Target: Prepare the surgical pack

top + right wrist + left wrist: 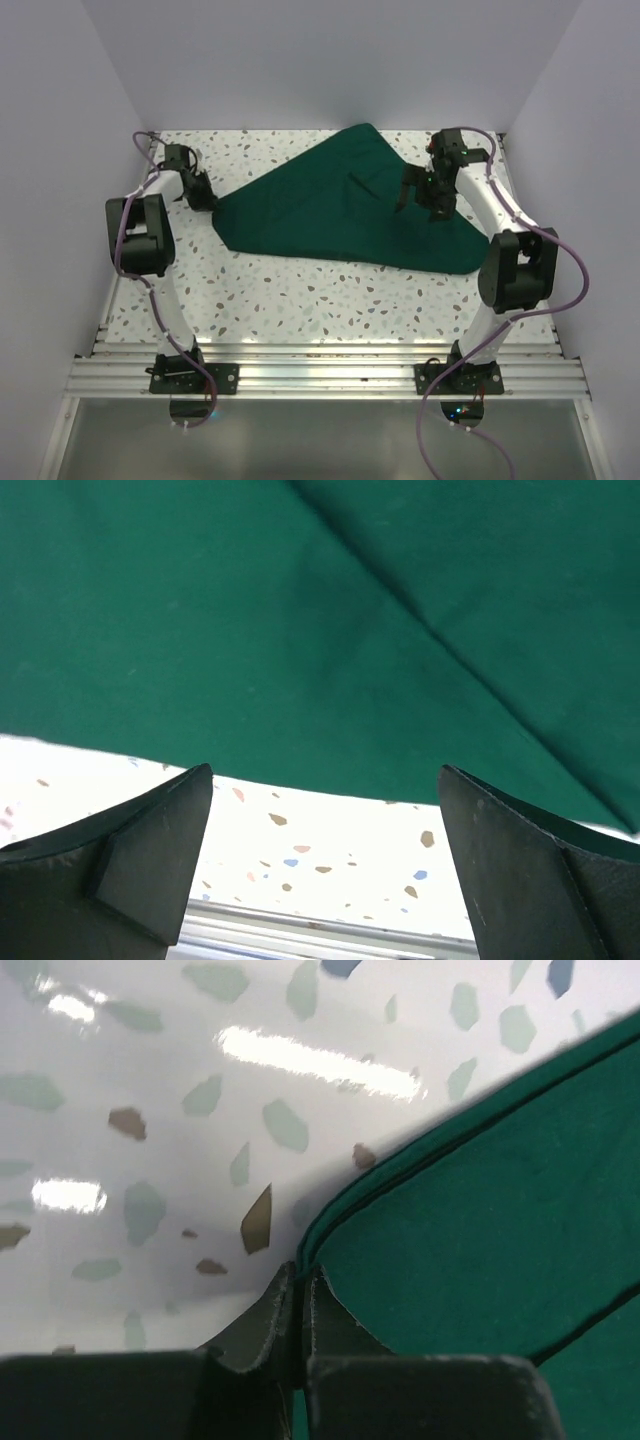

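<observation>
The surgical pack (pixel 340 212) is a dark green cloth lying flat across the middle and right of the table, folded into a rough triangle. My left gripper (pixel 203 193) is shut on the cloth's left corner, low at the table; in the left wrist view the gripper (pixel 300 1278) pinches the doubled hem of the cloth (pixel 480 1220). My right gripper (pixel 420 200) is open and empty, held above the cloth's right part. In the right wrist view the gripper (pixel 325 780) spans wide, with the cloth (pixel 300 630) filling the upper half.
The table is white speckled terrazzo (pixel 300 295), walled at the back and both sides. Metal rails (pixel 330 372) run along the near edge, also showing in the right wrist view (pixel 320 930). Bare tabletop (pixel 150 1160) lies left of the cloth corner.
</observation>
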Tool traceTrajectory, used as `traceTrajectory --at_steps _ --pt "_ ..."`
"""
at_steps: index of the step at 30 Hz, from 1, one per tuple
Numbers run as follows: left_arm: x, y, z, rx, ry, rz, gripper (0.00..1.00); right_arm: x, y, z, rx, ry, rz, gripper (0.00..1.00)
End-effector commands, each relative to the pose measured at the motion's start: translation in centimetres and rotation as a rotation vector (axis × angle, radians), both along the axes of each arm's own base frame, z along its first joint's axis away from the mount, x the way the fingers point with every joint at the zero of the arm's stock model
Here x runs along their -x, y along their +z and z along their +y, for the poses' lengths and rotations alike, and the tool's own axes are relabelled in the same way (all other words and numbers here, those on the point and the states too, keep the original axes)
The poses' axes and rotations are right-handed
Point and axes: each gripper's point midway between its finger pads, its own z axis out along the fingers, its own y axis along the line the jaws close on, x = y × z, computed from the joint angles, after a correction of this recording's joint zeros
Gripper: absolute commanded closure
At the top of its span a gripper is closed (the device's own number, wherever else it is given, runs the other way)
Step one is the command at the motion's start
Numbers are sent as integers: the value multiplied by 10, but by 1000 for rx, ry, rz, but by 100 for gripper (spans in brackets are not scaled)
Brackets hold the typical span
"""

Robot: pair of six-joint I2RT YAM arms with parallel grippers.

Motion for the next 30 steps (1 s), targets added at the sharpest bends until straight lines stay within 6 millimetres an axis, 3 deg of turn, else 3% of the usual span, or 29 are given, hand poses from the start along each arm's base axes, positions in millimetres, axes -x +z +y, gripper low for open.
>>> traceTrajectory --at_steps 1,7,10,13,14,17,21,23,27,30 --pt "30 19 10 -58 59 64 100 -6 6 -34 96 -102 20 2" --pt "48 38 10 -63 99 61 100 -11 -16 -96 135 -279 53 5" --pt "50 47 7 -49 93 46 100 -13 -21 -109 163 -287 53 8" --pt "45 63 -9 38 66 1 100 -9 -19 -98 112 -213 48 15" --pt "43 71 -19 88 46 -15 100 -13 -14 -81 18 -172 12 17" --pt "38 88 -44 178 12 -55 100 -7 -17 -53 -132 -153 -5 25" --pt "35 115 -83 260 -14 -101 100 4 -41 -52 -139 -190 68 54" --pt "36 131 -103 305 -26 -128 100 4 -48 -49 -161 -194 84 58" --pt "35 168 -160 409 -42 -173 100 7 -65 -46 -177 -209 112 78" --pt "30 190 -189 467 -51 -201 100 6 -77 -45 -182 -209 137 89"
